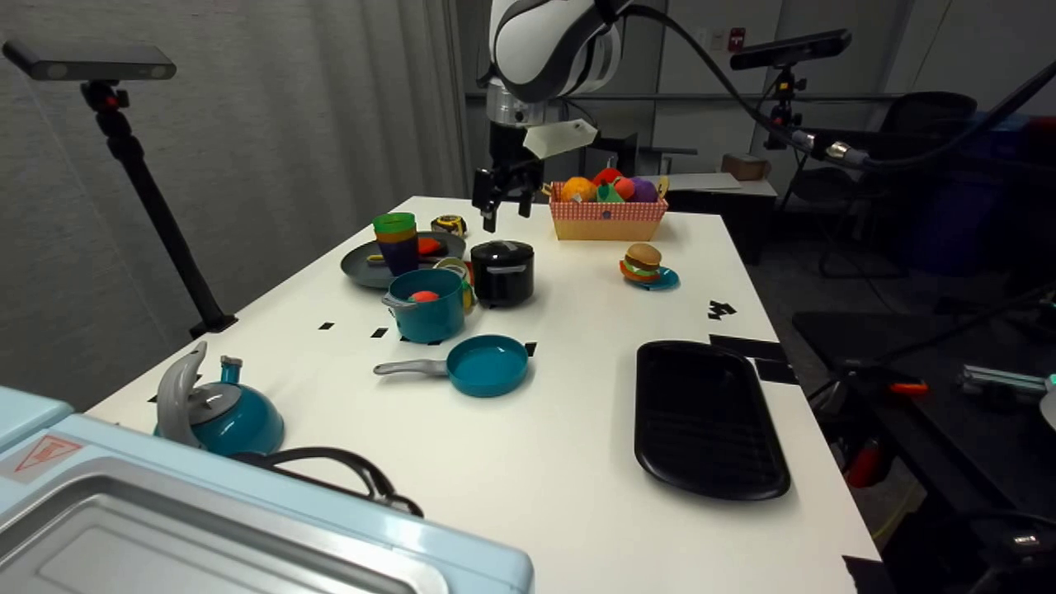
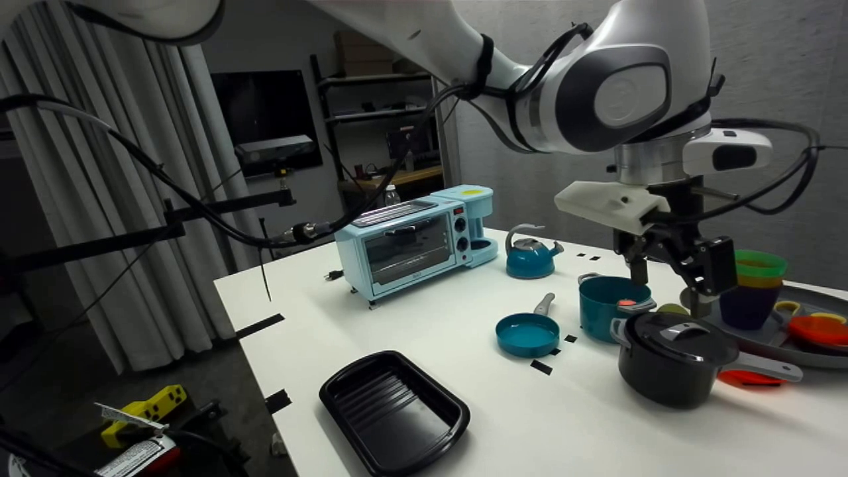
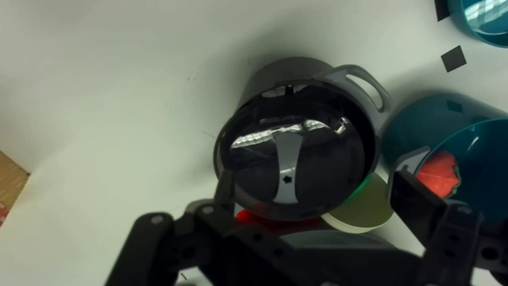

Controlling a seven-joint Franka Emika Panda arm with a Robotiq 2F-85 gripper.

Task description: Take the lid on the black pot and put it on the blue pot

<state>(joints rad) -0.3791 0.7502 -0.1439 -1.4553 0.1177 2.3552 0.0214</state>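
The lid (image 3: pixel 254 163) is dark and glossy with a grey bar handle (image 3: pixel 288 159). It rests on the black pot (image 1: pixel 505 285), and this also shows in an exterior view (image 2: pixel 662 381). The teal blue pot (image 2: pixel 599 318) stands right beside the black pot, uncovered, with a red-orange toy piece (image 3: pixel 436 174) inside. It also shows in an exterior view (image 1: pixel 437 318). My gripper (image 3: pixel 317 186) is open and empty. Its fingers are wide apart, pointing down above the lid and the gap between the pots, in both exterior views (image 1: pixel 507 213) (image 2: pixel 669 289). They hold nothing.
A grey plate (image 1: pixel 359 268) with stacked cups (image 2: pixel 748 305) stands beside the pots. A teal frying pan (image 2: pixel 528 334), a black tray (image 1: pixel 709 421), a kettle (image 2: pixel 530 260), a toaster oven (image 2: pixel 411 245), a toy burger (image 1: pixel 642 262) and a basket (image 1: pixel 606 224) are on the table.
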